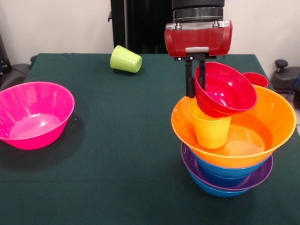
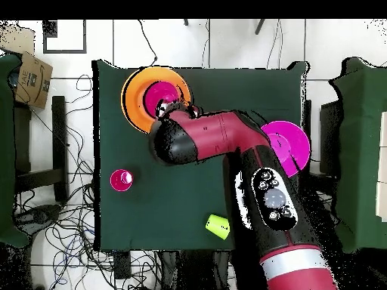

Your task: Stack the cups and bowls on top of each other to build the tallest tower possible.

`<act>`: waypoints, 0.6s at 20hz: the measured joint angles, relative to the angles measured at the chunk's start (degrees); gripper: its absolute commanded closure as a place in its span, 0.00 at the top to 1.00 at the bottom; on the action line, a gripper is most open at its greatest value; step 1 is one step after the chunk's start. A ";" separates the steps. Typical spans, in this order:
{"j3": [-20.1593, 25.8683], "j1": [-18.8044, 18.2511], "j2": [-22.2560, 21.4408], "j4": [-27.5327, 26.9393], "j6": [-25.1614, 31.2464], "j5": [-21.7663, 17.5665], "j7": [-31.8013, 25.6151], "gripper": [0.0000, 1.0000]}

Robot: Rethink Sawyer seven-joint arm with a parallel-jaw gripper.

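My gripper [image 1: 195,79] hangs over the tower, shut on the left rim of the small red bowl [image 1: 227,89], which tilts on top of the yellow cup [image 1: 211,131]. That cup stands upright inside the wide orange bowl [image 1: 276,117]. Under the orange bowl are a blue bowl [image 1: 220,176], a purple bowl [image 1: 260,178] and another blue bowl [image 1: 218,191] at the bottom. From above, the red bowl [image 2: 162,97] shows inside the orange bowl [image 2: 132,98], with the arm's head covering the gripper. The red cup [image 1: 255,78] stands just behind the tower. The lime green cup [image 1: 125,59] lies on its side at the far middle.
The large pink bowl [image 1: 33,115] sits upright at the left of the dark green table [image 1: 122,154]. In the overhead view my arm [image 2: 227,140] partly covers the pink bowl [image 2: 295,140]. Cables and chairs surround the table.
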 measured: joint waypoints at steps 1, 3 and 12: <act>0.00 -0.03 0.00 0.00 -0.09 0.00 0.00 0.00; 0.00 -0.09 0.00 0.01 -0.29 0.00 0.00 0.00; 0.00 -0.08 0.00 0.01 -2.52 0.00 0.00 0.00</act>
